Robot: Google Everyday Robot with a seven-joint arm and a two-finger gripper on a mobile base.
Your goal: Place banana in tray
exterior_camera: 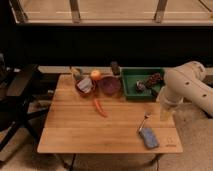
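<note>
Support: we note one wooden plank table [75, 127], light brown and rectangular.

Along its back edge, left to right:
- a small pale item [76, 73] we cannot identify
- a dark-red bowl [85, 86] just in front of it
- a round orange fruit [95, 75]
- a second dark-red bowl [109, 85]
- a small dark object [115, 68] behind that bowl
- the green tray [130, 82] at the back right corner

Mid-table, alone: a thin orange-red piece [100, 108], lying slantwise.

Front right: a blue flat object [149, 138], with what may be a small utensil [144, 121] touching its far end.

The gripper [166, 111] hangs over the table's right edge, beside the tray.
</note>
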